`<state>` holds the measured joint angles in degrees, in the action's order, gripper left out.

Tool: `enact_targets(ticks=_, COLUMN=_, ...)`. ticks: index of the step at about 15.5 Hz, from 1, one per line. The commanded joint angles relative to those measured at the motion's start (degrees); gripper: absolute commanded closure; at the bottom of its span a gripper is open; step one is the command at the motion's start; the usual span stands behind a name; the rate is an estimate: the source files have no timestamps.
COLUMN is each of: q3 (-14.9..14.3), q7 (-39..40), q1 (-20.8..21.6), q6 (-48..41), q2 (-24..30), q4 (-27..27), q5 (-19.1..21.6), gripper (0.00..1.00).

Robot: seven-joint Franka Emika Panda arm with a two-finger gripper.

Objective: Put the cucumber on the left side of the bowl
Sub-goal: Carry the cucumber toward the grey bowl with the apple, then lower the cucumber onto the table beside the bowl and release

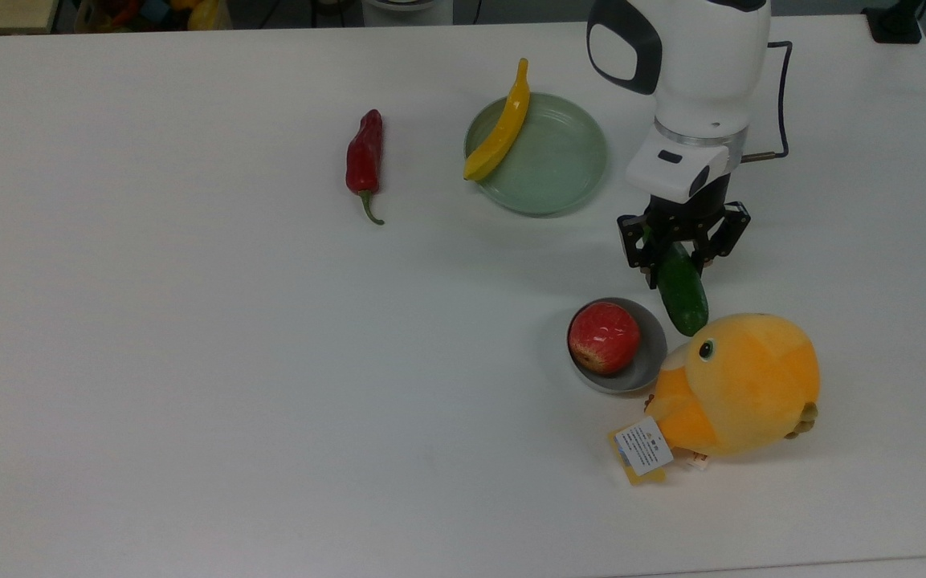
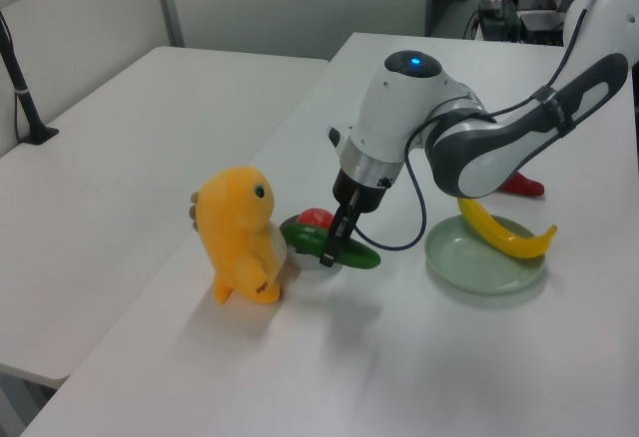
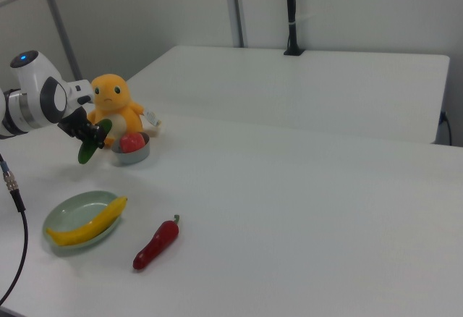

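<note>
The dark green cucumber (image 1: 683, 294) hangs off the table, held around its middle by my gripper (image 1: 682, 246), which is shut on it. In the top view its free end points down, close to the upper right rim of the small grey bowl (image 1: 651, 363) and to the plush's head. In the left view the cucumber (image 2: 303, 236) slants down to the right in front of the bowl, with the gripper (image 2: 335, 246) across its middle. In the right view the cucumber (image 3: 88, 150) tilts down from the gripper (image 3: 87, 134), left of the bowl (image 3: 133, 157).
A red apple (image 1: 604, 338) fills the bowl. A yellow plush dinosaur (image 1: 740, 385) lies against the bowl at the top view's lower right. A pale green plate (image 1: 560, 164) carries a yellow banana (image 1: 502, 128). A red chili (image 1: 365, 156) lies farther toward the top view's left.
</note>
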<state>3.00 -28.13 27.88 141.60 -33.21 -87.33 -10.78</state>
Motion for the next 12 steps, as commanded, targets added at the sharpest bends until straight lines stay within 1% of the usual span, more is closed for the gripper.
enact_targets(ticks=1, q3=0.17, q7=1.06, q1=0.07, q6=1.48, q2=-0.19, q4=-0.3, q5=-1.35, gripper=0.81)
enact_targets(ticks=3, q3=0.26, q7=1.06, q1=-0.02, q6=2.71, q2=-0.28, q4=-0.48, q5=-1.35, gripper=0.81)
enact_targets(ticks=12, q3=0.43, q7=1.14, q1=0.24, q6=2.89, q2=-1.86, q4=-0.65, q5=-1.35, gripper=0.8)
